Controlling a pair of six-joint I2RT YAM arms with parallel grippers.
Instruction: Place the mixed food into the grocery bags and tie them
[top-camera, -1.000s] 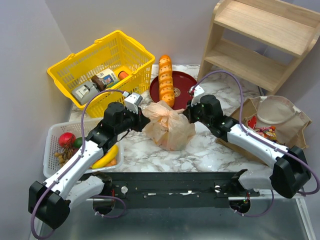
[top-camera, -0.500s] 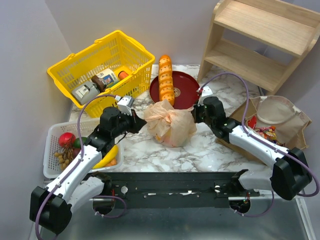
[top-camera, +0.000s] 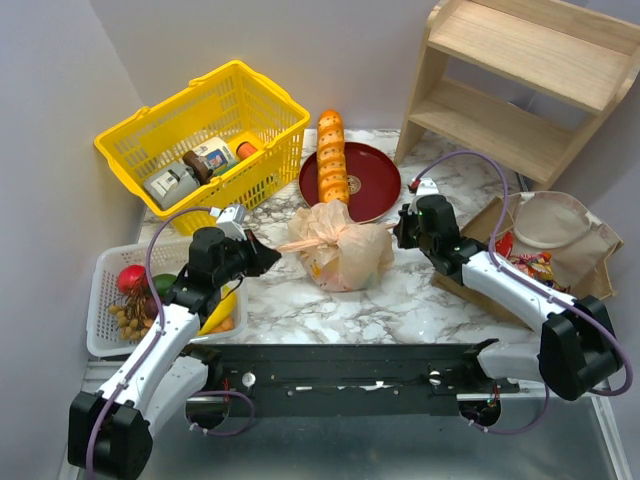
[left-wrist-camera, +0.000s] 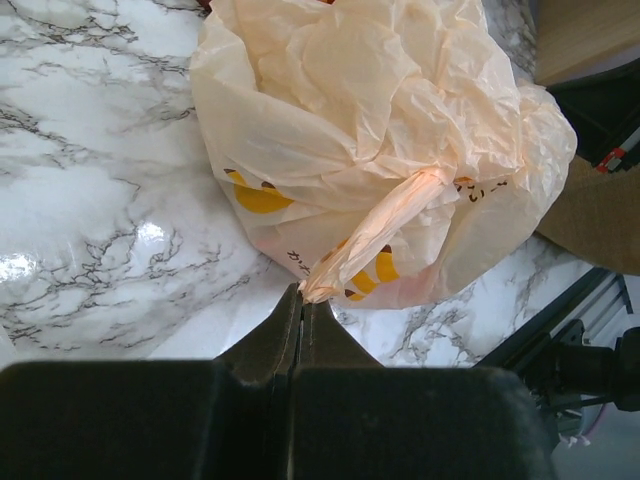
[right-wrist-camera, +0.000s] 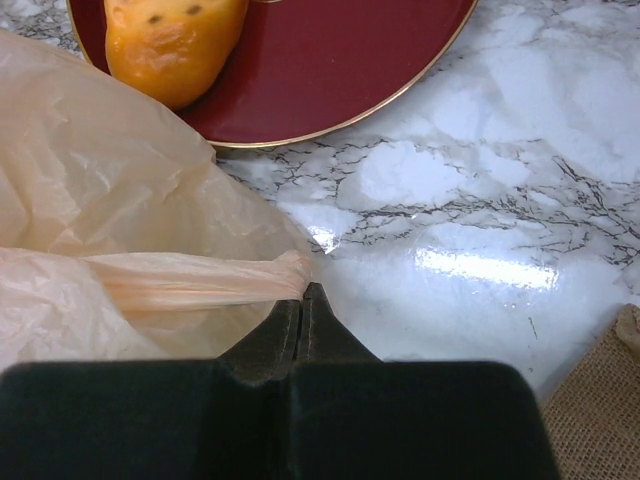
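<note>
Top view: the plastic bag (top-camera: 345, 258) is seen at the centre of the marble worktop (top-camera: 400, 300), gathered at its top. The left hand (top-camera: 272, 258) is found at the bag's 9 o'clock and the right hand (top-camera: 398, 232) at its 3 o'clock. The paper bag (top-camera: 600, 248) lies farther out toward 3 o'clock.

Left wrist view: the left hand (left-wrist-camera: 302, 300) is closed on the plastic bag's twisted handle (left-wrist-camera: 385, 225).

Right wrist view: the right hand (right-wrist-camera: 303, 298) is clamped on the other handle (right-wrist-camera: 190, 280), with the red plate (right-wrist-camera: 350, 70) at 12 o'clock
</note>
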